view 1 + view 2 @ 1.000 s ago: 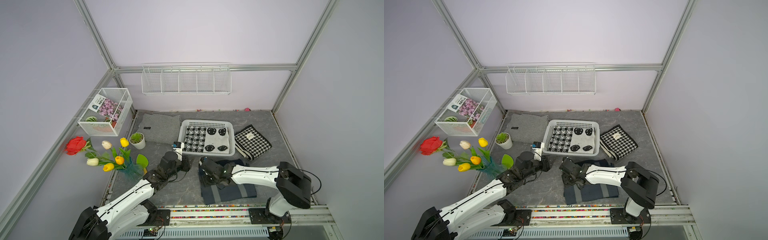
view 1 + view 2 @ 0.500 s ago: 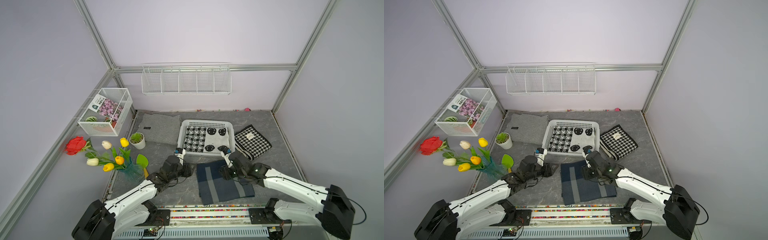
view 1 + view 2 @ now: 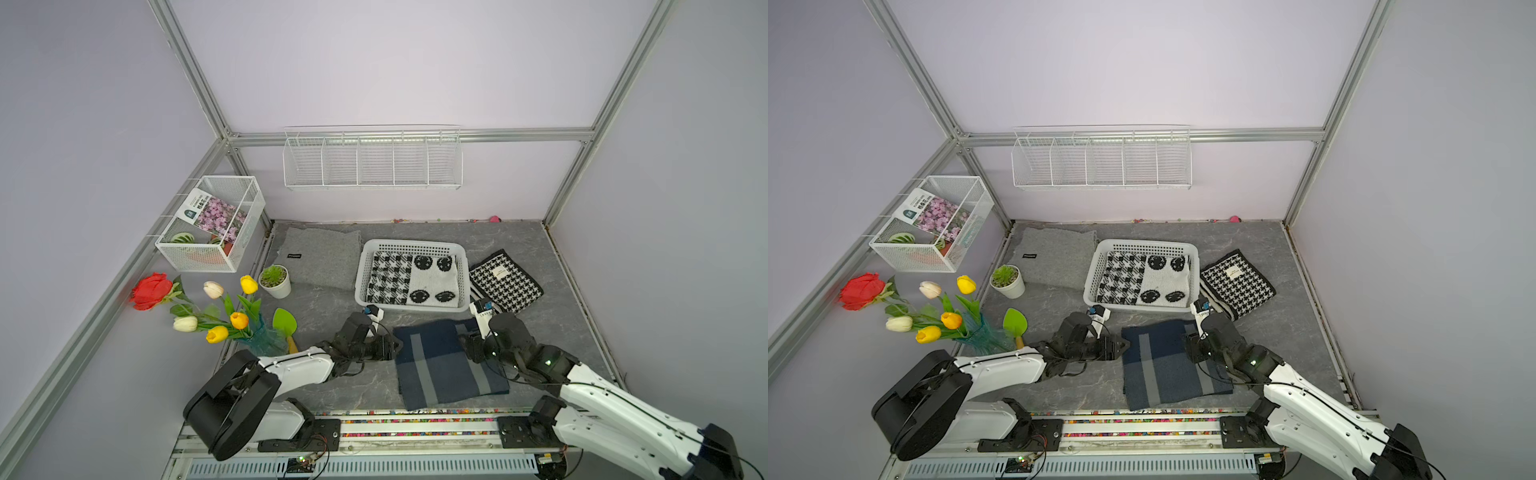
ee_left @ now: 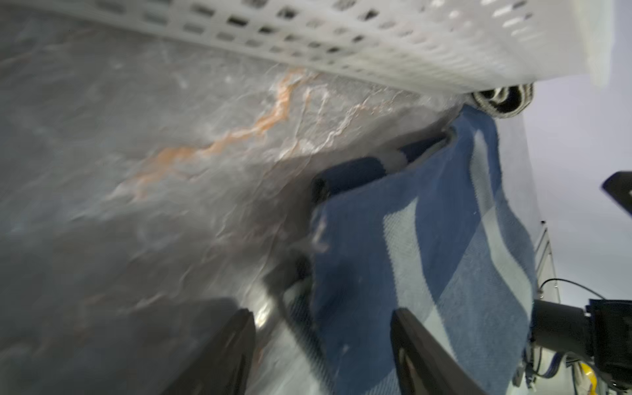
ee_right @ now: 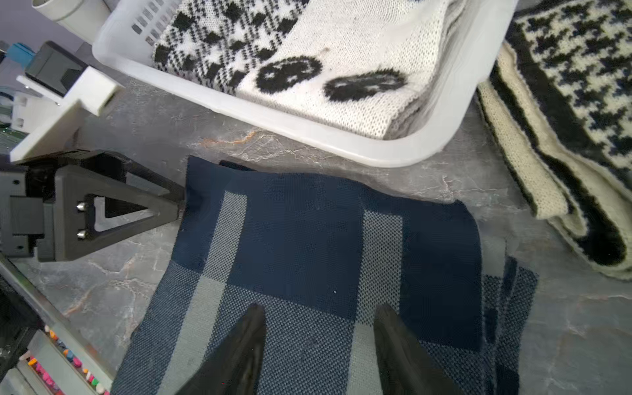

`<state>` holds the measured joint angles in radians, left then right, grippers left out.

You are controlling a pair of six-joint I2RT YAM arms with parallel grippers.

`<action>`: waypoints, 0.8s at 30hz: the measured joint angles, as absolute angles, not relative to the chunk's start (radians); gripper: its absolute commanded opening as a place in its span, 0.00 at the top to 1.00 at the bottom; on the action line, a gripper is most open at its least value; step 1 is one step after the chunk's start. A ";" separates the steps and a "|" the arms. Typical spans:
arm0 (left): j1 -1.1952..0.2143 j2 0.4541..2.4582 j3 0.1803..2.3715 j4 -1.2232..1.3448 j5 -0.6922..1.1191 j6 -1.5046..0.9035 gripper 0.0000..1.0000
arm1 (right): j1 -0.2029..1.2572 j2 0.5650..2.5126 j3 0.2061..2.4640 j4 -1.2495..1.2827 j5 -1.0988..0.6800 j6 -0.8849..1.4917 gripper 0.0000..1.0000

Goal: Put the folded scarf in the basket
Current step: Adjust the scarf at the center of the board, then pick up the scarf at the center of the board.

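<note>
Clearly unfinished: in both top views the folded navy-and-grey striped knit scarf [image 3: 444, 365] lies on the grey table [image 3: 552, 291], just before the low white slotted plastic basket [image 3: 360, 274]. Left wrist view: my left gripper [image 4: 321, 314] is spread at its edge. Right wrist view: my right gripper [image 5: 319, 307] is spread above it, gripping nothing.

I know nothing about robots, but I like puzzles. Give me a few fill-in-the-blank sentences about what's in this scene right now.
1. The basket already holds a folded knit in black and ____.
2. The jaws of the left pincer and the right pincer both stand ____.
3. The scarf lying flat by both pincers, not yet in the basket, is mostly dark ____.
4. The red rose stands on the robot's ____ side.

Missing words: white; open; blue; left.
</note>
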<state>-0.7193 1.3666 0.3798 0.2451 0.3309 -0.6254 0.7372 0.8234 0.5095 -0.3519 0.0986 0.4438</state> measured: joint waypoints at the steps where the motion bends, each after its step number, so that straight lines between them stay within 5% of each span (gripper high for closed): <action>1: -0.723 1.383 0.384 0.263 0.339 -0.629 0.34 | 0.737 0.823 0.509 -0.353 0.104 0.444 0.43; 9: -0.826 1.507 0.433 0.371 0.361 -0.654 0.46 | 0.737 0.848 0.509 -0.371 0.138 0.445 0.43; 13: -0.830 1.571 0.461 0.387 0.382 -0.656 0.90 | 0.737 0.848 0.509 -0.382 0.161 0.448 0.43; 15: -0.830 1.585 0.465 0.380 0.390 -0.650 1.00 | 0.737 0.848 0.509 -0.385 0.170 0.448 0.42; 24: -0.749 1.534 0.445 0.313 0.414 -0.616 1.00 | 0.662 0.892 0.509 -0.395 0.175 0.475 0.32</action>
<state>-0.7486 1.5345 0.4446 0.3130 0.4137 -0.6163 0.6621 0.8921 0.5095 -0.3954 0.1745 0.4751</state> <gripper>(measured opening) 0.081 0.668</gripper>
